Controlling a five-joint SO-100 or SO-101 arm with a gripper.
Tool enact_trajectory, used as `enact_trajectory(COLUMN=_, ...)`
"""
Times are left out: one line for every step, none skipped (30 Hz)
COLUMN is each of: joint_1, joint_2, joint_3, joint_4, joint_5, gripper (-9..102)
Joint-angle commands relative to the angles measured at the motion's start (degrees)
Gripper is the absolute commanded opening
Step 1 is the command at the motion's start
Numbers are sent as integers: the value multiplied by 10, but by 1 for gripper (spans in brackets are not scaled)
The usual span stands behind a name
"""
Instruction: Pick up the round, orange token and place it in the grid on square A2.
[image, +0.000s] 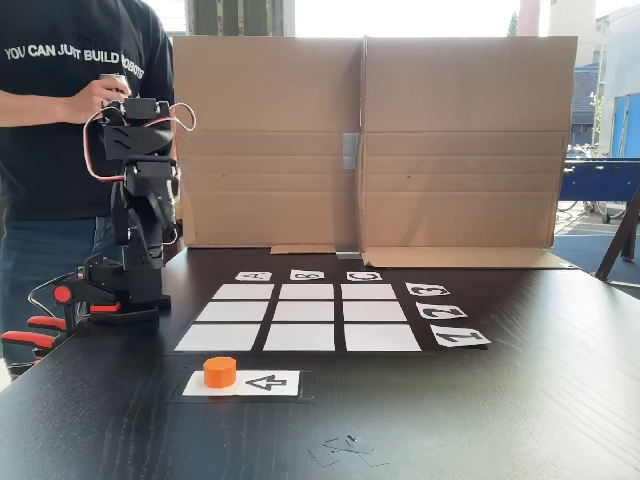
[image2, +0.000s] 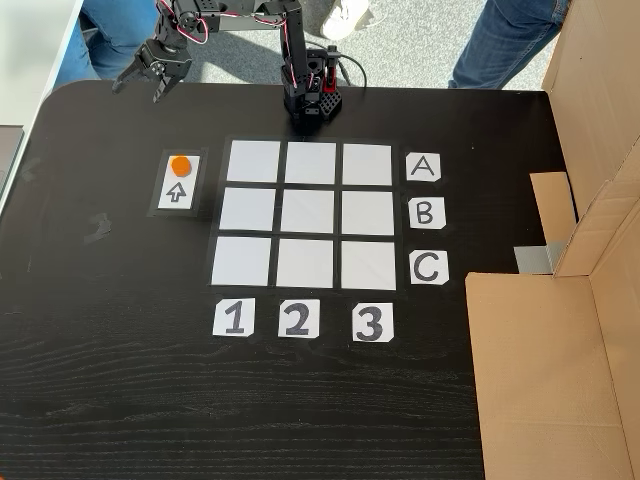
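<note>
The orange token (image: 220, 371) (image2: 180, 165) stands on the head end of a white arrow card (image: 262, 382) (image2: 177, 190), just outside the grid (image: 305, 317) (image2: 310, 214) on its row-1 side. Square A2 (image: 232, 311) (image2: 312, 163) is bare, the middle rectangle of the row beside the arm's base. In a fixed view from above, my gripper (image2: 137, 90) hangs past the table's far left corner with its jaws spread and nothing between them, well short of the token. The folded arm (image: 140, 200) rises at the left of the front fixed view.
A tall cardboard wall (image: 370, 140) (image2: 560, 330) closes one side of the table. A person (image: 60, 120) stands behind the arm with a hand (image: 100, 95) by its top. Orange clamps (image: 40, 330) fix the base. Label cards A B C (image2: 425, 215) and 1 2 3 (image2: 297, 320) edge the grid.
</note>
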Motion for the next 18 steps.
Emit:
enact_trajectory(joint_1=-19, joint_2=-4, joint_3=-6, joint_4=4, joint_5=-2, gripper=40)
enact_trajectory(joint_1=-25, joint_2=-7, joint_3=3, joint_4=4, joint_5=-1, gripper=40)
enact_trajectory(joint_1=-30, joint_2=-10, joint_3=11, joint_4=4, joint_5=-1, gripper=40)
enact_trajectory(joint_1=-33, joint_2=-13, joint_3=18, joint_4=4, joint_5=-1, gripper=40)
enact_trajectory(joint_1=-36, joint_2=-17, joint_3=26, joint_4=4, joint_5=-1, gripper=40)
enact_trajectory(joint_1=-40, joint_2=-18, joint_3=37, joint_4=2, joint_5=-1, gripper=40)
enact_trajectory(joint_1=-42, joint_2=-20, joint_3=48, joint_4=-3, joint_5=0, gripper=41)
enact_trajectory(joint_1=-43, joint_2=-23, joint_3=60, joint_4=-6, joint_5=0, gripper=41)
enact_trajectory(joint_1=-45, joint_2=-26, joint_3=70, joint_4=-10, joint_5=1, gripper=42)
enact_trajectory(joint_1=-47, joint_2=-29, joint_3=81, joint_4=-14, joint_5=1, gripper=42)
enact_trajectory(joint_1=-47, joint_2=-33, joint_3=90, joint_4=-18, joint_5=1, gripper=42)
enact_trajectory(joint_1=-47, joint_2=-36, joint_3=96, joint_4=-20, joint_5=2, gripper=42)
enact_trajectory(joint_1=-47, joint_2=-39, joint_3=101, joint_4=-21, joint_5=4, gripper=43)
enact_trajectory(joint_1=-47, joint_2=-42, joint_3=107, joint_4=-21, joint_5=4, gripper=43)
enact_trajectory(joint_1=-47, joint_2=-45, joint_3=113, joint_4=-21, joint_5=4, gripper=43)
enact_trajectory(joint_1=-47, joint_2=-48, joint_3=118, joint_4=-21, joint_5=4, gripper=43)
enact_trajectory(joint_1=-47, joint_2=-52, joint_3=120, joint_4=-21, joint_5=4, gripper=43)
enact_trajectory(joint_1=-47, joint_2=-55, joint_3=123, joint_4=-21, joint_5=4, gripper=43)
